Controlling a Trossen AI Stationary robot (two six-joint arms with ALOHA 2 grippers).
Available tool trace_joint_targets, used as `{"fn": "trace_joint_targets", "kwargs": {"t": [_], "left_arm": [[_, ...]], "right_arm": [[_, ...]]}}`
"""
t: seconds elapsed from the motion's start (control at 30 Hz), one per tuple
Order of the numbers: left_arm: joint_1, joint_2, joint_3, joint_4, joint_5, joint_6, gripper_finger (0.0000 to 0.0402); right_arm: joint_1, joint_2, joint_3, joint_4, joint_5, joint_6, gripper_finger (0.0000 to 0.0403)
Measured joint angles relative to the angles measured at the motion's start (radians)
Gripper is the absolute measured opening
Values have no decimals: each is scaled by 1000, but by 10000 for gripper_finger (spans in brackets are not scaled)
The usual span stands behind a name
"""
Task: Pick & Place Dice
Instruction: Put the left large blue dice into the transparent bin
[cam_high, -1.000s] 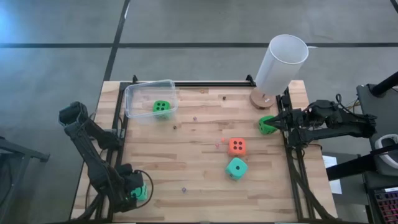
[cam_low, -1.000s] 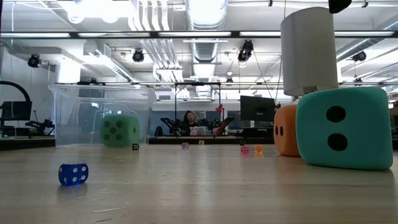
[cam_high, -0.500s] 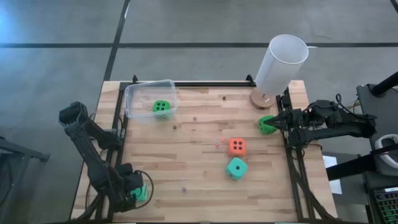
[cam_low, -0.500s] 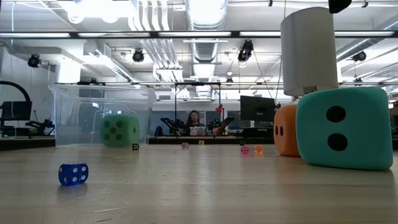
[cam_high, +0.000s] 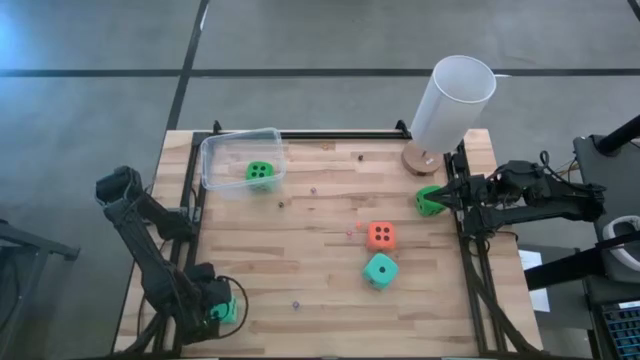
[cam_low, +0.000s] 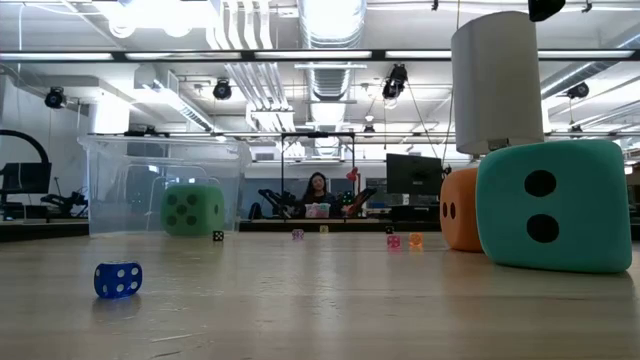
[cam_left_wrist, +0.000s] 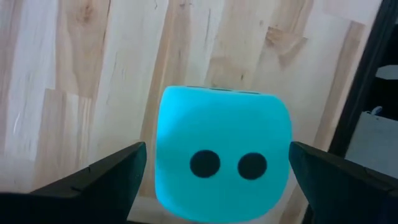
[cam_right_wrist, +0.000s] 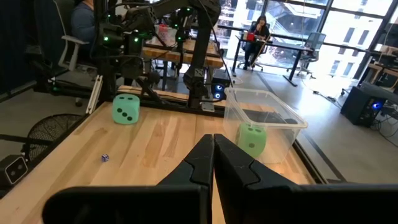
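Dice (cam_high: 380, 236) and both arms remain unmoved.

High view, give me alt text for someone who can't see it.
Overhead view of a wooden table: an orange die and a teal die sit mid-table, a green die lies inside a clear tub, and a dark arm waits at each side edge.

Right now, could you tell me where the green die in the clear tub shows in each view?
High view: green die upper left, inside the clear tub.
Low view: left of centre, behind tub wall.
Left wrist view: absent.
Right wrist view: right of centre, in tub.
Landmark: the tub.
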Motion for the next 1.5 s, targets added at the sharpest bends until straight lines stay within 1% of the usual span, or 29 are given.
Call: {"fn": "trace_joint_targets", "kwargs": {"t": [0.57,0.87,1.03,1.33,1.5], "left_arm": [[-2,6,26,3,19,16,400],[-2,6,23,6,22,16,400],[-3,4,-3,36,25,9,400],[-3,5,-6,21,22,3,400],[-3,6,16,-11,31,-2,400]], "right_arm": [[0,0,0,0,0,-1,8],[0,0,0,-1,0,-2,8],[0,0,0,-1,0,-1,8],[0,0,0,-1,0,-1,8],[0,0,0,-1,0,-1,8]]}}
